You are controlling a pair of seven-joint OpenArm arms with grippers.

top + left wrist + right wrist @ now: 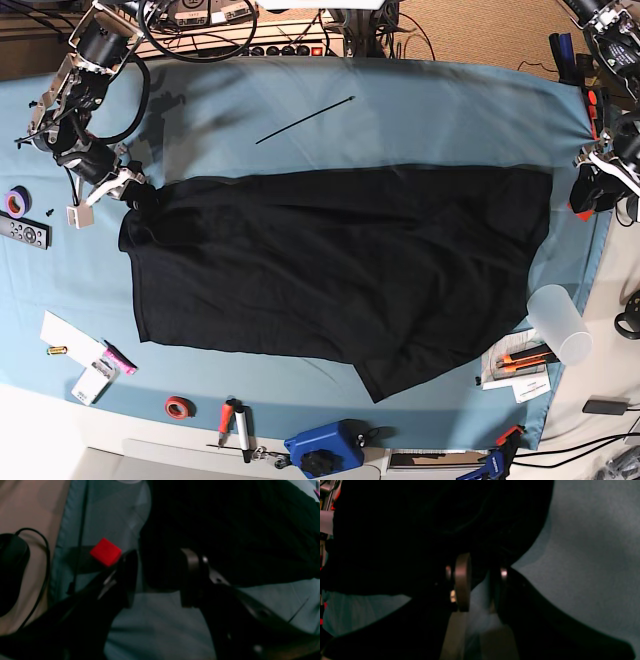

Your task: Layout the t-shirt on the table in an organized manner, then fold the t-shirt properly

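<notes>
The black t-shirt (340, 260) lies spread over the light blue table (420, 110), back side up, with a flap sticking out at the front right. My right gripper (130, 188) is at the shirt's far left corner. In the right wrist view its jaws (482, 565) stand apart, with shirt fabric (420, 530) between the tips and table (595, 555) showing in the gap. My left gripper (588, 195) is at the table's right edge, by the shirt's far right corner. Its fingers (161, 562) are open above the table.
A red block (106, 552) sits just left of my left gripper. A black stick (305, 120) lies on the far cloth. A translucent cup (558, 322), hand tools (515, 365), a red tape roll (180, 407), papers (75, 355), a remote (22, 232) and a blue tool (320, 448) line the borders.
</notes>
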